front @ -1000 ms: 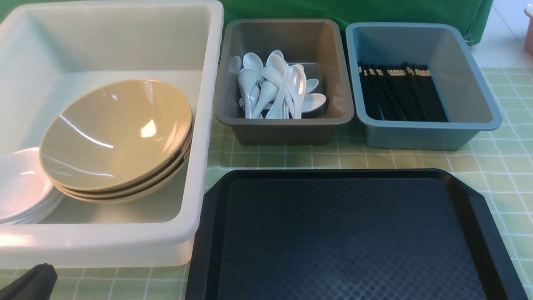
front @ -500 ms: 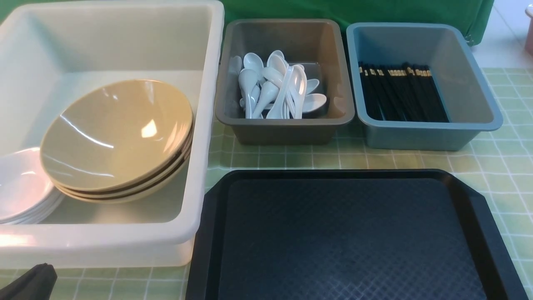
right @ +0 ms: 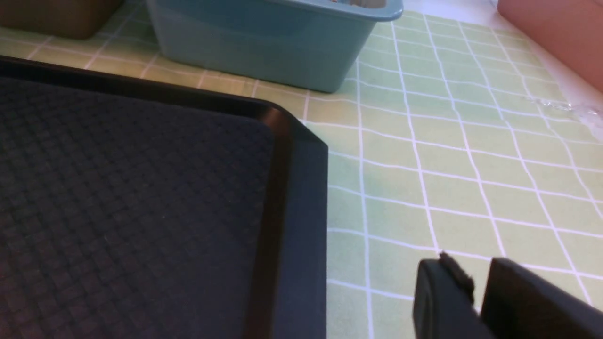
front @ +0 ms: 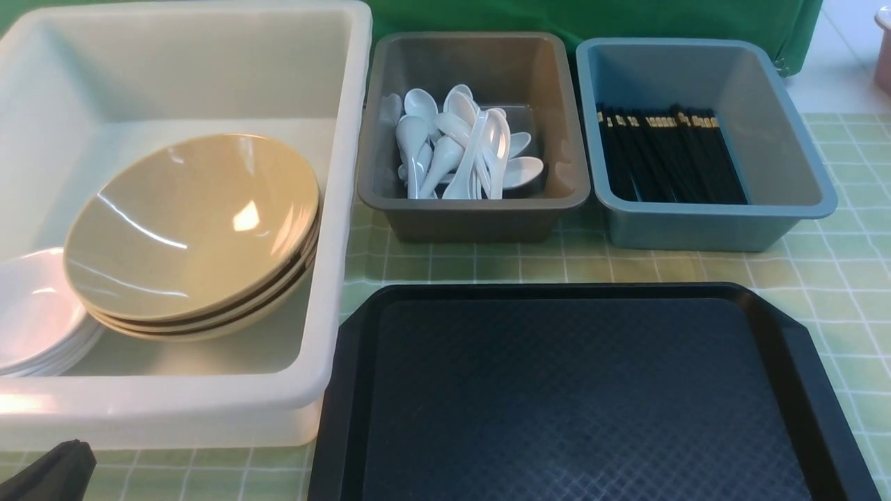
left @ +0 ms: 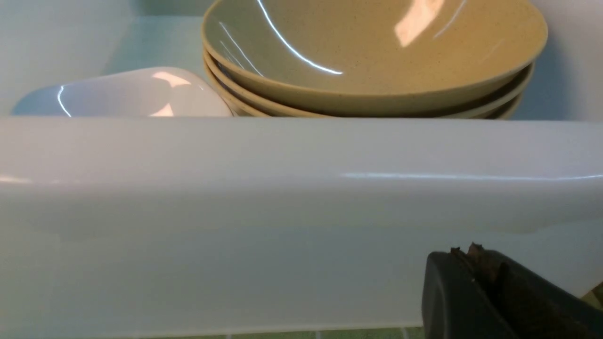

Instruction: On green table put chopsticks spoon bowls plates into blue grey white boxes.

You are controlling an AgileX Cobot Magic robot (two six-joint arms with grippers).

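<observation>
Nothing's really moved, just a tiny camera wobble. Left gripper (left: 476, 263) sits pinched together at 7 o'clock; right gripper (right: 476, 287) shows a slim gap, holding nothing. Tray (front: 585, 390) bare. Bowls (front: 191, 229) and plates (front: 35, 313) in white box (front: 334, 209) at 10, spoons (front: 459, 146) at 12, chopsticks (front: 668, 156) at 1. Looks done; arms probably just park.

Green fabric backdrop (front: 592, 17) runs across the back, its lower edge ending at the far right. Past it, a pale whitish floor or surface (front: 842, 69) at the right, can't tell which. Pinkish object (front: 884, 49) cut off at the right edge; in the right wrist view it shows as a pink-brown block (right: 556, 37), possibly furniture or a bin, unclear. Crinkled clear plastic strip (right: 570, 108) lies just below that block. Light is bright and soft, from overhead going by the glare spots. No walls or windows visible.
</observation>
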